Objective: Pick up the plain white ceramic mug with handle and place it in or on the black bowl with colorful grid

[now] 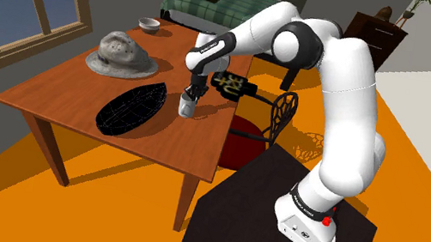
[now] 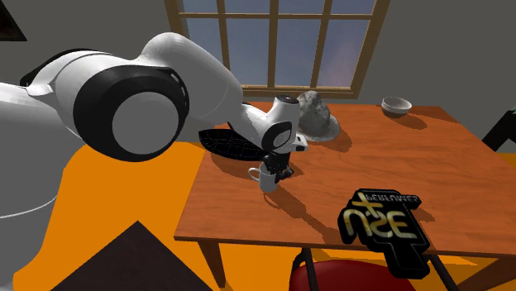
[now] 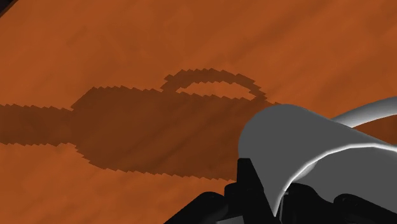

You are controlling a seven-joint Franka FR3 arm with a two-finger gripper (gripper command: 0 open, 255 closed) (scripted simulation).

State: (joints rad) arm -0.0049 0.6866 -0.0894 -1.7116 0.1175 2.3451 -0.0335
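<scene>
The white mug (image 1: 185,106) stands near the table's edge closest to the stand, its handle (image 2: 254,173) pointing away from the gripper. My gripper (image 1: 194,94) comes down on it from above and is shut on the mug's rim. The second exterior view has the gripper (image 2: 280,169) at the mug's (image 2: 266,178) window-side wall. In the wrist view the fingers (image 3: 251,184) clasp the mug's wall (image 3: 286,137), and the mug's shadow lies on the wood beside it. The black bowl with a grid (image 1: 130,108) lies just to the shoulder view's left of the mug; the bowl (image 2: 225,145) is in full view there.
A grey hat (image 1: 121,55) and a small white bowl (image 1: 148,24) sit further back on the wooden table (image 1: 61,94). A black block with yellow lettering (image 1: 232,84) lies by the table edge near a red chair (image 1: 244,139). The dark stand (image 1: 268,227) is at lower right.
</scene>
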